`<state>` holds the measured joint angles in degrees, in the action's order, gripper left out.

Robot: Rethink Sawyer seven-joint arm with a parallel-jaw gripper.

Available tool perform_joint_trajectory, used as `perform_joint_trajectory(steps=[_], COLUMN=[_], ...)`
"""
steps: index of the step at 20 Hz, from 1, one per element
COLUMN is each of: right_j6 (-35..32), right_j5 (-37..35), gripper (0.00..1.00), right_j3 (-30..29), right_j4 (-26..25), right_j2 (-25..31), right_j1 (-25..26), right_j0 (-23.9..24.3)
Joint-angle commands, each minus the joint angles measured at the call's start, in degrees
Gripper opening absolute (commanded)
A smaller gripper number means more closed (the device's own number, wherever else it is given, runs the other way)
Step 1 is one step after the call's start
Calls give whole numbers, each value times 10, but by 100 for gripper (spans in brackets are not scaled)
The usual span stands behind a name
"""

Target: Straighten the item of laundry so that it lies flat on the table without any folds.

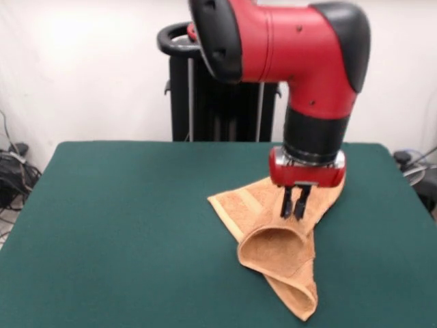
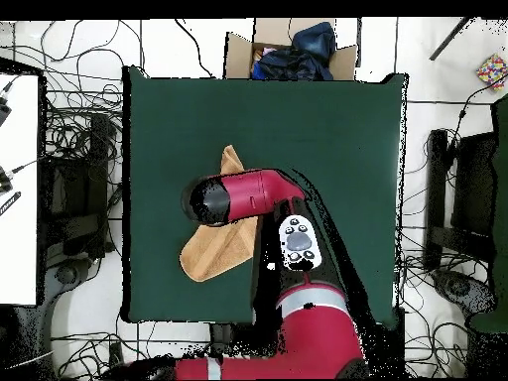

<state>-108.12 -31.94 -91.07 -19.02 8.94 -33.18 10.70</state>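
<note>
In the front view, the nearest part of the towel (image 1: 281, 263) is a narrow folded corner that points toward the near edge of the table (image 1: 123, 225), right of the middle. Just behind that corner the cloth rises into a rounded, open fold, like a loose cone with its mouth facing the camera. Farther back, the towel spreads out flatter to the left and right, and a woven band shows along its left part. The whole piece is bunched and doubled over itself, not spread flat.

The hand (image 1: 295, 203) hangs directly above the raised fold, its two dark fingers pointing straight down and held close together with only a slim gap between them. Their tips sit at the top of the fold; whether they pinch any cloth cannot be told from here.

Behind the hand, the red and black arm (image 1: 300, 55) bends down from above. At the far side stands the black pedestal (image 1: 205, 89).

In the overhead view, the arm covers the middle of the towel (image 2: 213, 253), with cloth showing on both sides.
</note>
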Motion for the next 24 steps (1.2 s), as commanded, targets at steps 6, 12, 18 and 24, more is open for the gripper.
perform_joint_trajectory(steps=[6,12,18,24], right_j6=[-32,-49,-83,-164], right_j5=[-77,-49,-13,22], gripper=[0,0,0,0], right_j3=[9,-20,-61,-100], right_j4=[42,53,74,92], right_j2=[37,42,48,2], right_j1=[-42,-48,-57,-80], right_j0=[-21,-29,-46,-114])
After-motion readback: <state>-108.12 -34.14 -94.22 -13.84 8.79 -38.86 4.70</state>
